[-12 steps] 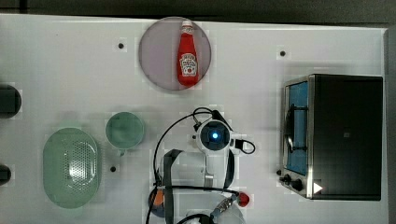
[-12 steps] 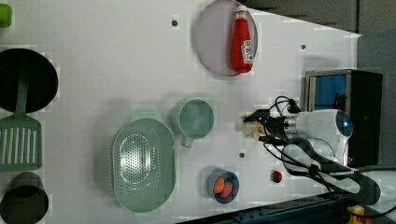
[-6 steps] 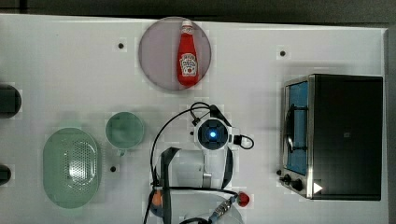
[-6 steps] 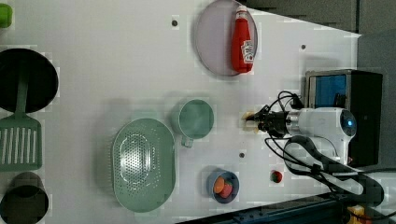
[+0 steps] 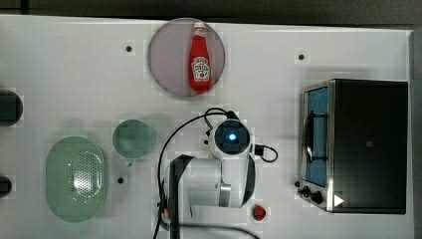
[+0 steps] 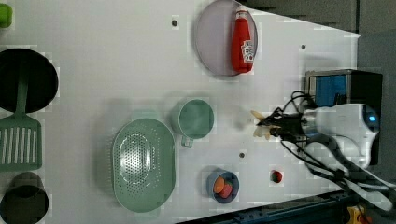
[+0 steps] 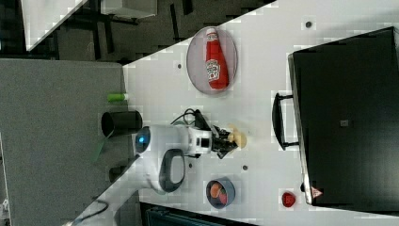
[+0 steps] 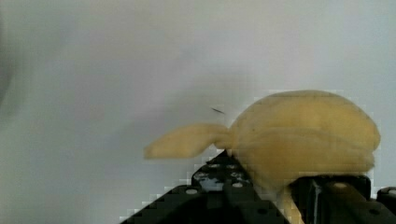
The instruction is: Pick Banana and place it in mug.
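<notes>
The end effector is closed on the banana, holding it above the white tabletop. In the left view the mug stands on the tabletop to the end effector's left, well apart, with the green basket farther that way. Beyond the tabletop's edge, the right view shows grey floor.
</notes>
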`<action>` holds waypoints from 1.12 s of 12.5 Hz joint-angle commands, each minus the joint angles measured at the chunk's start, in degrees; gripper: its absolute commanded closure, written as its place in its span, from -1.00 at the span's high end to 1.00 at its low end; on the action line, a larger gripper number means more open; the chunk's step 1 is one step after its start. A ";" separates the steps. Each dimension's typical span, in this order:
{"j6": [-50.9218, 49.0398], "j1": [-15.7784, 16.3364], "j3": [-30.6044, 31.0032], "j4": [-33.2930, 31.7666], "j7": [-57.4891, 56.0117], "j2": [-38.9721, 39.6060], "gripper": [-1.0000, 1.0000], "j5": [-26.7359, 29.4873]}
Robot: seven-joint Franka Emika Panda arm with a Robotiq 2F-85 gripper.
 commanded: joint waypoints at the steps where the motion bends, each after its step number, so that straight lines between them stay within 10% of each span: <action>1: -13.35 -0.30 -2.11 7.26 -1.83 -14.56 -0.46 0.58; 5: -28.43 0.31 -0.56 12.24 -1.18 -21.65 -0.46 0.59; 14: -28.43 2.73 18.42 13.02 17.67 -22.68 -0.46 5.37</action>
